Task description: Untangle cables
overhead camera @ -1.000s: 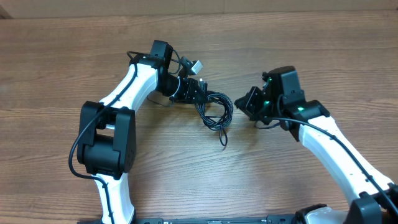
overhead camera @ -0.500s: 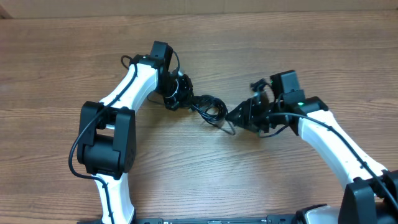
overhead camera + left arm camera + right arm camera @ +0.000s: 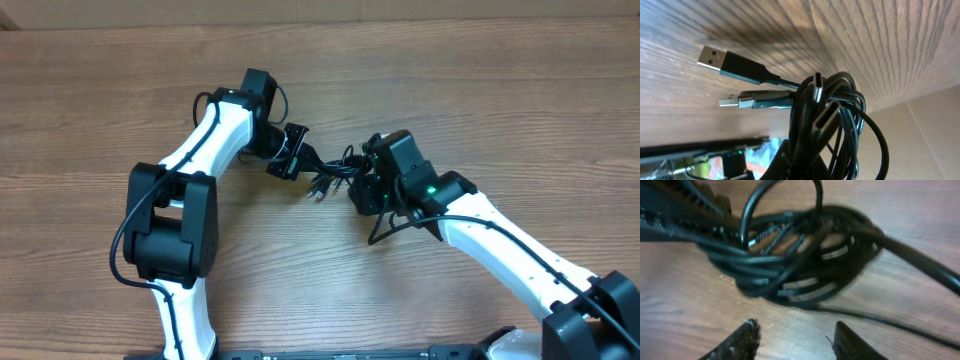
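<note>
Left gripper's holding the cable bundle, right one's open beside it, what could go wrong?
The right gripper faces the whole knot of cables, so it might clamp several loops at once and pull it tighter. The left gripper grips many strands together; the loose USB plugs could snag in the loops.

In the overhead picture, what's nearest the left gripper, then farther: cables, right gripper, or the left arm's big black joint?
1. cables, held in the jaws of the left gripper.
2. right gripper, to its right.
3. big black joint, far down the left arm.
</note>
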You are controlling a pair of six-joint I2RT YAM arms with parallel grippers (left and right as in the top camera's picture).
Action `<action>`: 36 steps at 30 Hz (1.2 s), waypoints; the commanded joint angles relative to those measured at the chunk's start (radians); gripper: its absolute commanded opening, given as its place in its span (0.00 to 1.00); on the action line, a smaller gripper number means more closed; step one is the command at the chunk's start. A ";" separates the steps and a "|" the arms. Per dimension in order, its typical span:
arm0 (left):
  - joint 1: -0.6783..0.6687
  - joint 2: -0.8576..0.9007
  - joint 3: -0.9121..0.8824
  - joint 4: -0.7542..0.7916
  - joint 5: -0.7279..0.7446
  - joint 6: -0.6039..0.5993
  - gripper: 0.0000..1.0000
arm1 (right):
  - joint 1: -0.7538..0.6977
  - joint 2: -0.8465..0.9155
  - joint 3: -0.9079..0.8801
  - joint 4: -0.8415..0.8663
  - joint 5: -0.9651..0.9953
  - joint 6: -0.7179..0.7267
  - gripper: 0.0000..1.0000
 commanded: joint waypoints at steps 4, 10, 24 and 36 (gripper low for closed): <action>0.007 -0.023 0.024 -0.001 0.141 -0.036 0.04 | 0.030 -0.026 0.008 0.054 0.156 -0.006 0.52; 0.007 -0.023 0.024 0.000 0.193 -0.035 0.04 | 0.031 -0.023 0.007 0.076 0.156 -0.006 0.52; 0.007 -0.023 0.024 0.002 0.241 -0.034 0.04 | 0.031 -0.008 -0.006 0.125 0.164 -0.007 0.34; 0.007 -0.023 0.024 0.002 0.245 -0.031 0.04 | 0.031 -0.008 -0.006 0.150 0.163 -0.244 0.41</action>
